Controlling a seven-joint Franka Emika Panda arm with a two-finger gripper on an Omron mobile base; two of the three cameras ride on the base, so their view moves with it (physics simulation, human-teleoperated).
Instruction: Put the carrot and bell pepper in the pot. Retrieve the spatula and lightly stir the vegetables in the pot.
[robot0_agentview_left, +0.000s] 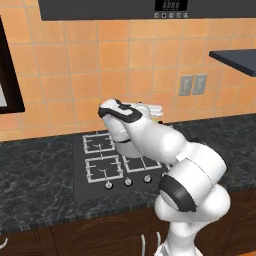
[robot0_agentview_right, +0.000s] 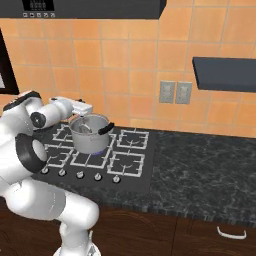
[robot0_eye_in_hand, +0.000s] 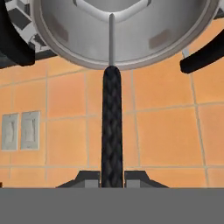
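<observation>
- So the arm's claw (robot0_eye_in_hand: 112, 178) is pinching the spatula (robot0_eye_in_hand: 112, 127) by its dark braided handle, fingertips (robot0_eye_in_hand: 89, 178) pressed against either side of it low down in the hand view.
- The shaft runs straight up from there into the pot (robot0_eye_in_hand: 175, 39), and the pale blade end sits down inside the steel bowl.
- From the right base view the pot (robot0_agentview_right: 90, 134) is on the middle burner of the stove (robot0_agentview_right: 130, 165), with what looks like a faint blue flame under it, and the arm's wrist hangs right over its rim from the left.
- From the left base view the arm covers most of the pot (robot0_agentview_left: 125, 148), you just catch a bit of steel behind the elbow.
- Carrot and bell pepper: honestly can't make them out. No orange or red visible inside the pot in any view, and none lying on the counter (robot0_agentview_right: 200, 165) either, so I'd guess they're at the bottom, hidden by the angle, but that's a guess.
- Where it stands, I reckon: veg loading probably finished, spatula fetched for sure, and we're at the stirring part.
- What's left is a few gentle swirls without knocking the pot off the burner.
</observation>
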